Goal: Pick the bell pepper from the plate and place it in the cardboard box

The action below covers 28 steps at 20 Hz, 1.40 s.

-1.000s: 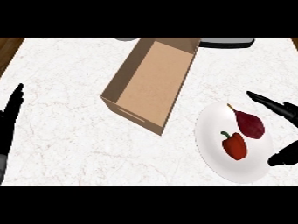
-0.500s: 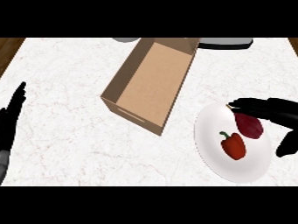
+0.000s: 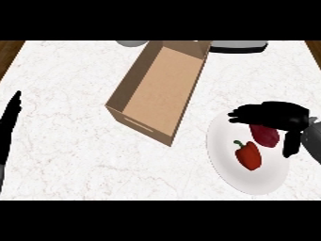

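Head view: two grey objects (image 3: 238,46) at the far edge of the white marbled bench (image 3: 72,136) are cut off and cannot be identified. A dark red piece (image 3: 266,134) on the white round plate (image 3: 225,160) is partly hidden under the right hand (image 3: 277,115), so its kind is unclear. The open brown cardboard box (image 3: 161,89) lies slantwise, nothing visible inside. The red bell pepper with green stem (image 3: 248,155) lies on the plate, just below the right hand's curved fingers and beside its lowered thumb, apart from both; that hand grips nothing. The left hand (image 3: 3,132) rests at the left edge, fingers straight.
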Tool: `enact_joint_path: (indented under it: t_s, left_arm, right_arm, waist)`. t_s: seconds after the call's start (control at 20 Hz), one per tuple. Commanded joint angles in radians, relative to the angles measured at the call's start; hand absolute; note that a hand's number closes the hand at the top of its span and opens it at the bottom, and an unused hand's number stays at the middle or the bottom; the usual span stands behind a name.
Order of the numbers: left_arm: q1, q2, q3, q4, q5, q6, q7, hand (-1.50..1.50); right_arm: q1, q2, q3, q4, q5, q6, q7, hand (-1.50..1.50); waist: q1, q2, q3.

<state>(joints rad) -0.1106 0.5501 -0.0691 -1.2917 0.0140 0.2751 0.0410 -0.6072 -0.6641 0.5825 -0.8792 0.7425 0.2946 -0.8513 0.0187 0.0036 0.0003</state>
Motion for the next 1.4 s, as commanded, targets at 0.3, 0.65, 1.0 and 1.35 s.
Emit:
enact_joint_path:
  t_s: [0.3,0.65,1.0,1.35]
  left_arm:
    - [0.032,-0.090,0.017,-0.025,-0.082,0.007,0.005,0.00]
    - [0.029,-0.090,0.050,-0.033,-0.108,-0.027,0.015,0.00]
    - [0.023,-0.081,0.112,0.028,-0.093,-0.069,-0.053,0.00]
    - [-0.001,-0.072,0.136,-0.017,-0.114,-0.093,0.034,0.00]
  right_arm:
    - [-0.017,0.102,-0.047,0.070,0.150,0.018,-0.036,-1.50]
    - [0.045,0.123,-0.071,0.091,0.185,-0.025,-0.106,-1.50]
    - [0.132,0.089,-0.061,-0.059,0.161,0.013,-0.136,-1.50]
    - [0.150,0.079,-0.036,-0.219,0.209,0.117,0.013,-1.50]
  waist:
    - [-0.012,-0.003,0.000]
    - [-0.014,-0.004,0.000]
    - [-0.021,-0.004,-0.001]
    - [-0.019,-0.005,-0.001]
